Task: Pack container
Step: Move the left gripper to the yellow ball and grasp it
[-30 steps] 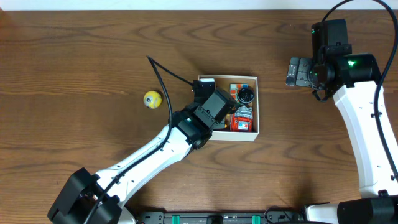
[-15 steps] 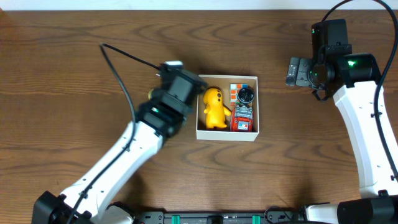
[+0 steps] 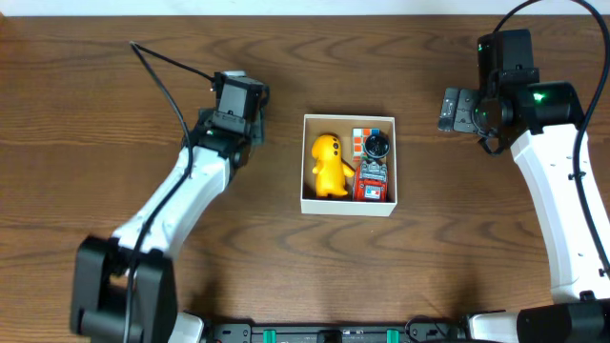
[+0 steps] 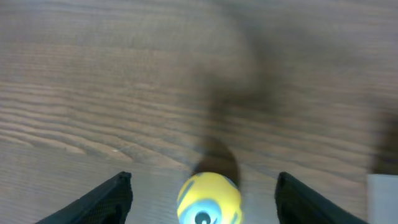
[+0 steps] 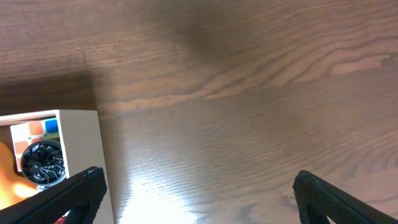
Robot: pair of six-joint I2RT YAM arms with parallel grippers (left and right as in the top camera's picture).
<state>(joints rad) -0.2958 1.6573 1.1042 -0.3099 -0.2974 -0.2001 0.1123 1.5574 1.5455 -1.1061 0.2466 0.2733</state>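
The container, a white-walled square box with a brown inside, sits mid-table. It holds a yellow figure toy, a red toy, a black round toy and a coloured cube. My left gripper is left of the box and hides the ball from overhead. In the left wrist view it is open, with a yellow ball on the table between its fingers. My right gripper is open and empty, right of the box; its wrist view shows the box's corner.
Dark wooden table all round. A black cable loops out from the left arm toward the back left.
My left arm has swung left from over the box, leaving the yellow figure toy inside, and now sits over the yellow ball. The right arm has not moved.
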